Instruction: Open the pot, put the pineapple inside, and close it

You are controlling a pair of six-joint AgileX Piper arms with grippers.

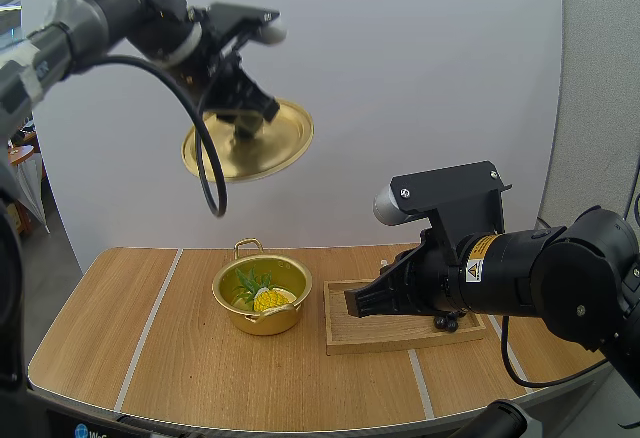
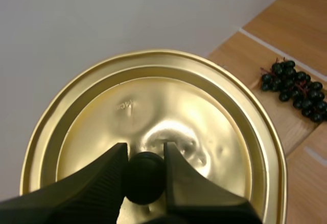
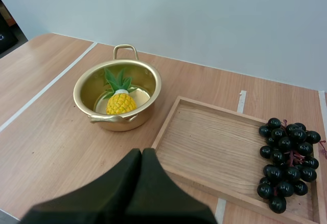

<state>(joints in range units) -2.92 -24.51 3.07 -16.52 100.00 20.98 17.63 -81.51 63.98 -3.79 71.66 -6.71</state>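
The table point(image 1: 120, 358) carries everything, and its near half is bare wood. The wooden tray point(image 1: 390, 333) lies toward the table's right edge. Our right gripper point(image 1: 352, 303) hangs low over the tray's left end with its fingers pressed together on nothing, pointing toward the pot. We judge that this arm is the one thing that could crowd a descent, though it is beside the pot and not above it.

The pot point(image 1: 255, 320) stands open just left of the tray, nearer the far edge than the near one, with one loop handle toward the far edge. It looks like thin gold metal, so it is probably light and apt to slide if knocked.

The lid point(image 1: 275, 143) is high over the pot and tilted, well apart from it. We take it for thin, stiff, slick sheet metal that weighs little but rings and skids, and its rim must meet the pot's rim level. Our left gripper point(image 2: 144, 170) is pinching it.

The grapes point(image 3: 286, 157) lie at the tray's right end, clear of any path to the pot.

The pineapple point(image 3: 120, 103) lies inside the pot with its leaves toward the far edge. It sits below the rim as far as we can judge, so it should not foul the lid.

The black knob point(image 2: 144, 183) at the lid's centre is the only sensible hold, and the fingers clamp it from both sides. It is round, so the lid may swivel in the pinch.
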